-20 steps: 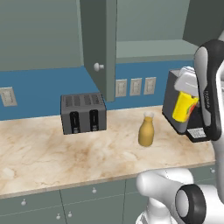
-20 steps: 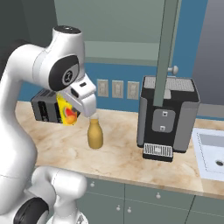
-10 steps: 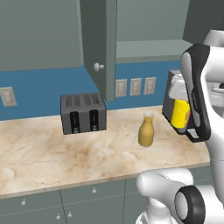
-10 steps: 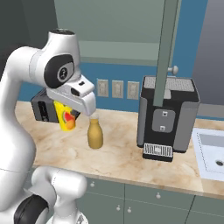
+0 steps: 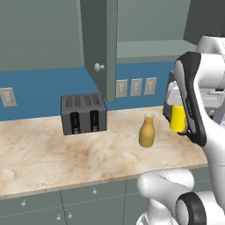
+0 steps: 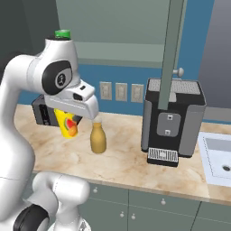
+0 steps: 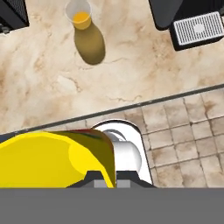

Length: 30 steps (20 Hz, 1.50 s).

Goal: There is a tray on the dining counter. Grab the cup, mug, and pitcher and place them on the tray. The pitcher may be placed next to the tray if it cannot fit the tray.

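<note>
Left base view: we see the cup clamped in the gripper, aloft beside the pitcher on the counter. Right base view: light, rigid tumbler. Hand view: we judge the pitcher's narrow neck its best hold.

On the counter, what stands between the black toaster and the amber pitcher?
Nothing: only bare beige marble countertop separates the black toaster from the amber pitcher in the left base view.
</note>
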Available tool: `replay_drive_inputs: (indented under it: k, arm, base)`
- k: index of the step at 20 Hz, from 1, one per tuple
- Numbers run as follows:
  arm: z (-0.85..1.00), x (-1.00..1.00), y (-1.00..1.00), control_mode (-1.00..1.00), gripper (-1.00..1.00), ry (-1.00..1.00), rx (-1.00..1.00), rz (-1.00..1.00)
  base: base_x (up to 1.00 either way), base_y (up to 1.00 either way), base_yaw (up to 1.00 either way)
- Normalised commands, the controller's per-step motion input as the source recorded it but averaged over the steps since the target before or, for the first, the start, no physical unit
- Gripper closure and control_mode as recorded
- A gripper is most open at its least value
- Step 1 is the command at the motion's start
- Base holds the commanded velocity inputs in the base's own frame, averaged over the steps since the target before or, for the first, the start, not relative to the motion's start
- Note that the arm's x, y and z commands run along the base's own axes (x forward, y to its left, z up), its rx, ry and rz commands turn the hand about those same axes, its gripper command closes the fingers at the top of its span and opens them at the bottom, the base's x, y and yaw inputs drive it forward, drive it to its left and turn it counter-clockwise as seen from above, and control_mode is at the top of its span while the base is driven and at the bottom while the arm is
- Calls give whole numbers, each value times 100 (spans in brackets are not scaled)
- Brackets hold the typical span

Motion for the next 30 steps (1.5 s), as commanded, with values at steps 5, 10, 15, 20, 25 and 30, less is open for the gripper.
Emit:
replay_drive_inputs:
  k: [5, 10, 15, 20, 25, 30]
  arm:
    - [0, 11, 0, -100, 100, 4, -1, 14]
    - [0, 11, 16, -100, 100, 10, -2, 12]
    - [0, 0, 0, 100, 100, 0, 0, 0]
    - [0, 0, 0, 100, 100, 0, 0, 0]
    - [0, 0, 0, 100, 100, 0, 0, 0]
    - [0, 0, 0, 100, 100, 0, 0, 0]
  base:
    - [0, 0, 0]
    - [0, 0, 0]
    - [1, 6, 4]
    - [-38, -10, -13]
    - [-72, 0, -28]
    - [-64, -3, -39]
